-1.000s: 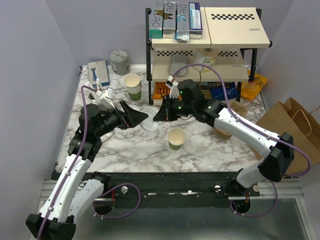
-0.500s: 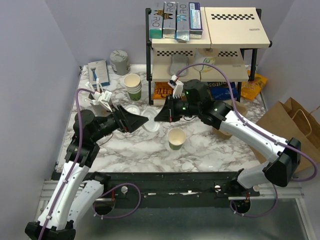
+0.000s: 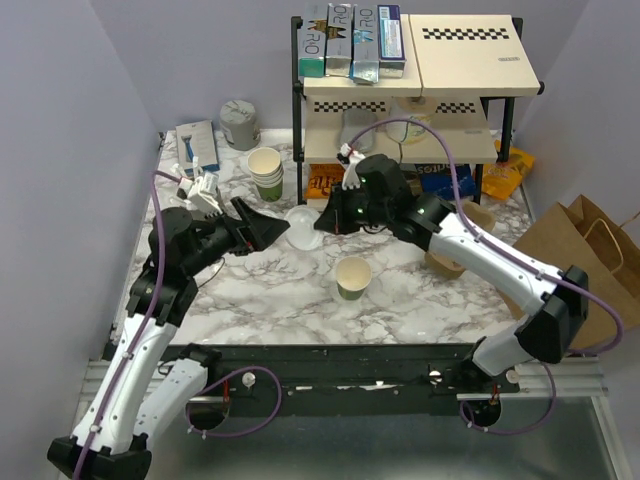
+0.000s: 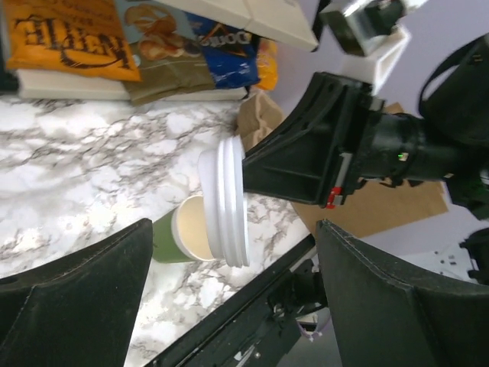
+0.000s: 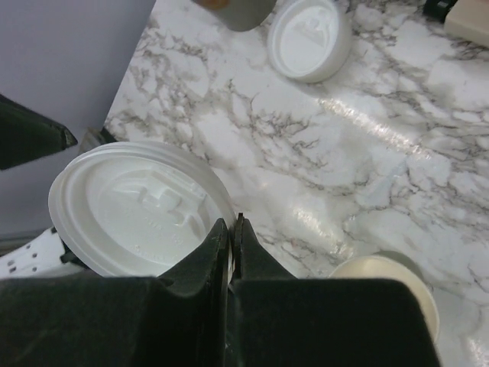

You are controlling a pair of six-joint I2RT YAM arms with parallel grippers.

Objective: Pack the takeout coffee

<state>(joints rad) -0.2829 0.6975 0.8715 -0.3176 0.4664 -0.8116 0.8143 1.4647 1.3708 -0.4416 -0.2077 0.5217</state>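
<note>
The takeout coffee's paper cup (image 3: 352, 277), cream above and green below, stands lidless on the marble table (image 3: 400, 310). Its white lid (image 3: 300, 222) hangs in the air, with my right gripper (image 3: 320, 220) shut on its rim. In the right wrist view the fingertips (image 5: 231, 222) pinch the lid (image 5: 137, 210), and the cup's rim (image 5: 382, 283) shows at lower right. My left gripper (image 3: 265, 232) is open, facing the right one. From the left wrist the lid (image 4: 229, 202) appears edge-on between the wide fingers of the left gripper (image 4: 235, 229), untouched, with the cup (image 4: 179, 233) behind.
A stack of lidless cups (image 3: 266, 170) and a grey cup (image 3: 238, 123) stand at the back left. A shelf rack (image 3: 410, 90) with boxes fills the back. A brown paper bag (image 3: 580, 250) stands at the right. Another lid (image 5: 309, 38) lies on the marble.
My right gripper has carried the lid slightly back. My left gripper has shifted so the lid sits between its fingers, which have narrowed a little.
</note>
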